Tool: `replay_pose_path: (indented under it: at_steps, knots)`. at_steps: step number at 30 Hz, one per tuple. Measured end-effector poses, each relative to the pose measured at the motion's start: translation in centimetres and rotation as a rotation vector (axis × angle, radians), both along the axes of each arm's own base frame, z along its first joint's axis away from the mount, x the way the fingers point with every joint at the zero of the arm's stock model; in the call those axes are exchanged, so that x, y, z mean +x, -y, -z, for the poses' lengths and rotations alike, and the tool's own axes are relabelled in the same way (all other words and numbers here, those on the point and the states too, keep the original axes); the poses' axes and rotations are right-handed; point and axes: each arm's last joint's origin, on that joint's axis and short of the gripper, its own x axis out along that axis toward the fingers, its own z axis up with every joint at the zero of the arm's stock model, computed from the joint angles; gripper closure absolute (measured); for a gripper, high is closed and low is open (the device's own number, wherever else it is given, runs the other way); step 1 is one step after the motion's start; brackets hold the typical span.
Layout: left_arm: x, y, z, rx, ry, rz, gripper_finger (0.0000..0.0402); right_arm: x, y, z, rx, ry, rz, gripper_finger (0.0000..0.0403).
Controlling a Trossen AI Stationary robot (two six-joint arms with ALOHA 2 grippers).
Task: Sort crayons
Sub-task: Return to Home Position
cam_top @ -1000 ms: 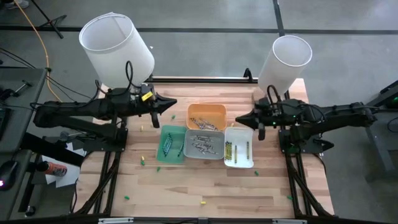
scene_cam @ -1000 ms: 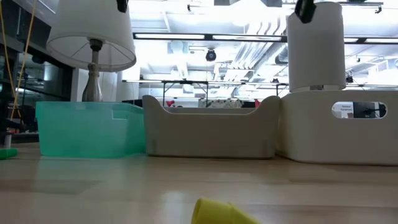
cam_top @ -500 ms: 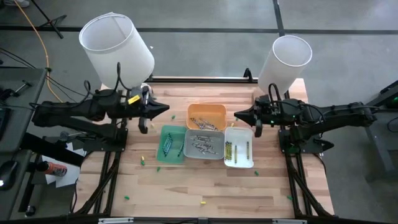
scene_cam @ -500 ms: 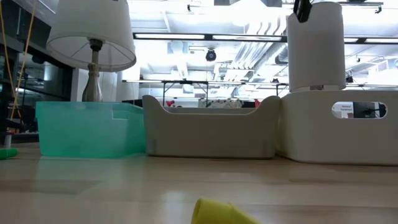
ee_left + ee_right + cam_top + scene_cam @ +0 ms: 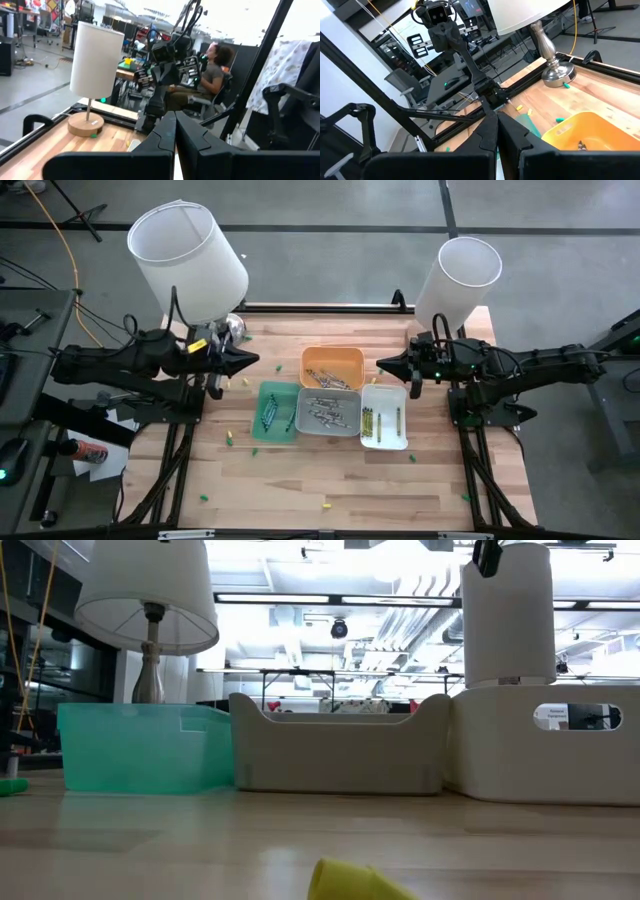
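Dark fingers (image 5: 162, 136) are pressed together on the left gripper (image 5: 253, 360), now drawn farther from the trays (image 5: 345, 364), and the right gripper (image 5: 381, 365); sorting is judged ended, stray crayons (image 5: 229, 440) left.

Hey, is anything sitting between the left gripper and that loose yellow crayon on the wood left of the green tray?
Nothing visible. Only bare table lies between the left gripper and the yellow crayon; the green tray stands beside that path, not across it.
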Motion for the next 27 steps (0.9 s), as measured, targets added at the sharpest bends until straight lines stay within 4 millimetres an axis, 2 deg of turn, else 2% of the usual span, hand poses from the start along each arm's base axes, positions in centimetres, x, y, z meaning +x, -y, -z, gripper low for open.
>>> replay_pose_path:
  at_steps: [7, 17, 27]
  knots:
    - [-0.6, 0.0, 0.5, -0.007, 0.064, 0.002, 0.0401, 0.0, 0.0, 0.0, -0.002, -0.003, -0.001, 0.0402]
    - [-0.5, 0.0, 0.5, -0.019, 0.066, 0.002, 0.0401, 0.0, -0.1, 0.2, -0.002, -0.022, -0.03, 0.0402]
    - [-0.5, 0.0, 0.6, -0.051, 0.064, 0.006, 0.0401, -1.0, -0.7, 1.1, -0.059, -0.143, -0.276, 0.0402]
